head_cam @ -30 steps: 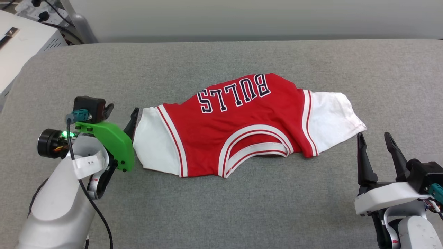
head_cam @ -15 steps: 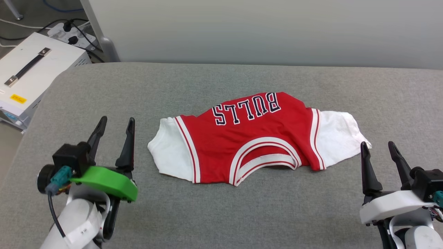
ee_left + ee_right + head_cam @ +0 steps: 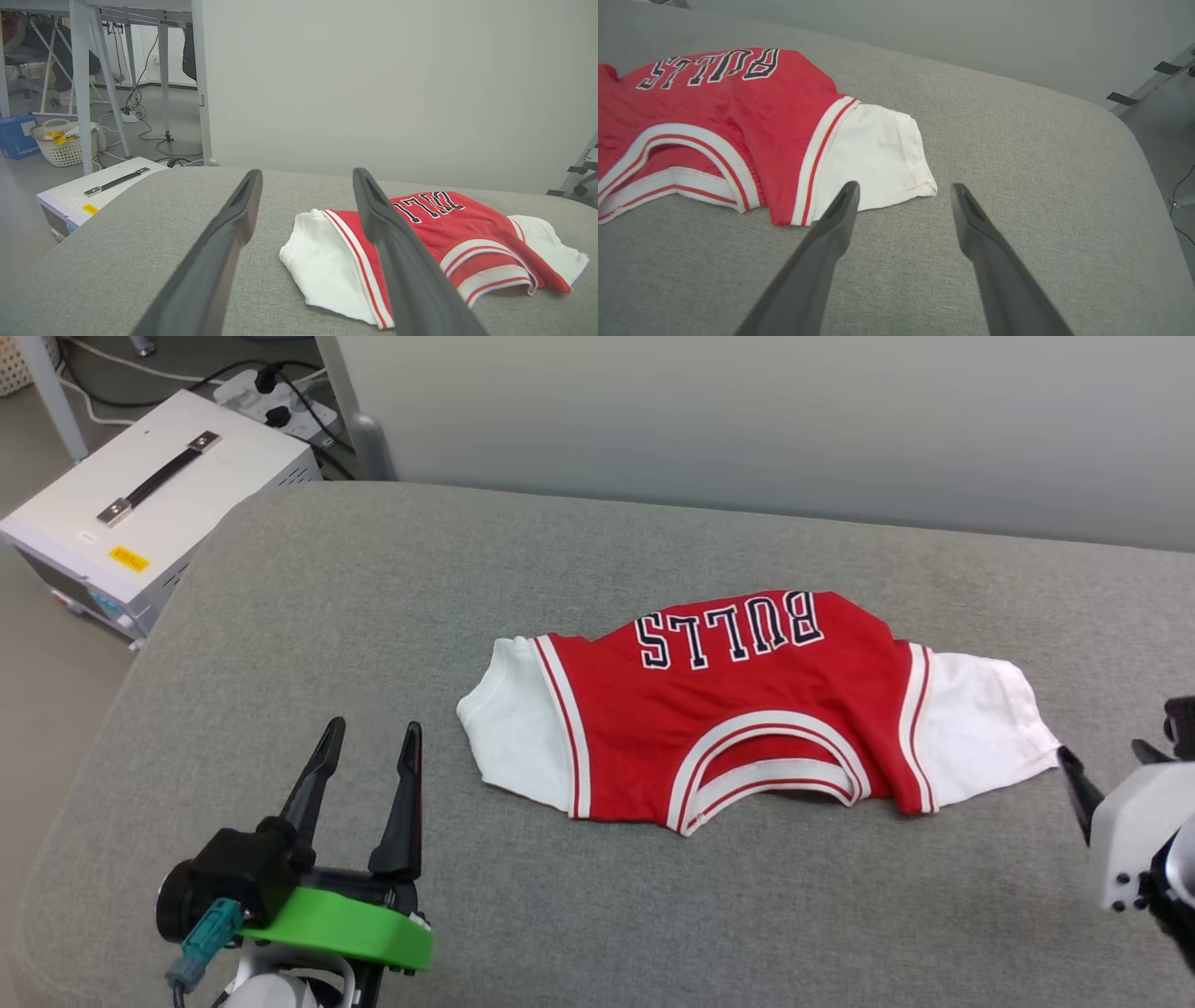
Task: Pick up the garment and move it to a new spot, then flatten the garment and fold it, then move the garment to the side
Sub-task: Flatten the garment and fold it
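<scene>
Grey fabric pad against a plain pale wall, white box on the floor off the far left corner. We see the garment lying mid-pad, a bit toward the right edge. Its collar faces the near edge and the lettering runs along its far side. It looks folded across once, sleeves out to both sides, so we judge the fold done and the move to the side not yet done.

Left gripper sits by the near left corner, fingers spread wide, nothing between them, well apart from the left sleeve. Right gripper is also spread and empty, hovering just beside the tip of the right sleeve, not touching it as far as we can tell.

Risks from here:
- If either gripper pinches only a sleeve or just the top layer, the lift peels the fold open and we lose the flat shape.
- Fingers coming in low could snag the pad fabric along with the cloth.
- Uneven pull from the two arms would skew or bunch the garment.
- The rounded right edge of the pad is close, so a drop too far that way could let a sleeve hang off or the whole thing slide.
</scene>
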### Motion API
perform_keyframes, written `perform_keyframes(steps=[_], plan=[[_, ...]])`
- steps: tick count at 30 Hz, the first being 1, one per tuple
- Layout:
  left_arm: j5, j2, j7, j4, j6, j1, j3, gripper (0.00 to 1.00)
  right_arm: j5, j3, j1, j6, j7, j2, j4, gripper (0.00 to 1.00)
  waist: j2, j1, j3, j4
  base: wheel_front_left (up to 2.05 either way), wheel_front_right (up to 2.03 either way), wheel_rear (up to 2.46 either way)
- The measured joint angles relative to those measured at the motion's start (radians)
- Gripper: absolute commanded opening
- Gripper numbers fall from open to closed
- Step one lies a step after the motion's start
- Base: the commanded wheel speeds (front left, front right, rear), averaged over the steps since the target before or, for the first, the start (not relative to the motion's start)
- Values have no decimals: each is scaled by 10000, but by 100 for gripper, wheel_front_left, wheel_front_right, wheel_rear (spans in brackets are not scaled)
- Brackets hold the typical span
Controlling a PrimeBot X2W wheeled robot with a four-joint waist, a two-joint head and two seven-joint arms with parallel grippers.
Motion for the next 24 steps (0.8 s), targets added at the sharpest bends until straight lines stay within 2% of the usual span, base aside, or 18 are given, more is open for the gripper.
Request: perform_keyframes(steps=[2,4,6,9,13,16,24], plan=[[94,-117,0,-52,-125,-17,-23,100,228,-107,-527,0,1373,-378,134,100,0,0,162,171,0,0,0],[272,-197,0,-71,-228,-58,-65,100,299,-54,-920,0,2303,-773,324,100,0,0,319,318,0,0,0],[397,-286,0,-69,-303,-123,-81,100,410,8,-1257,0,3060,-1179,581,100,0,0,498,466,0,0,0],[495,-476,0,-71,-410,-264,-81,100,589,-150,-1771,0,4036,-1430,1129,100,0,0,836,708,0,0,0],[556,-646,0,-82,-573,-474,-46,100,761,-527,-2363,0,4608,-1561,1841,100,0,0,1263,1018,0,0,0],[587,-767,0,-92,-698,-632,12,100,729,-742,-2721,0,4667,-1685,2424,100,0,0,1609,1286,0,0,0],[767,-976,0,-71,-909,-865,169,100,650,-1103,-3063,-2,4598,-1524,3471,100,0,0,2269,1856,0,0,0]])
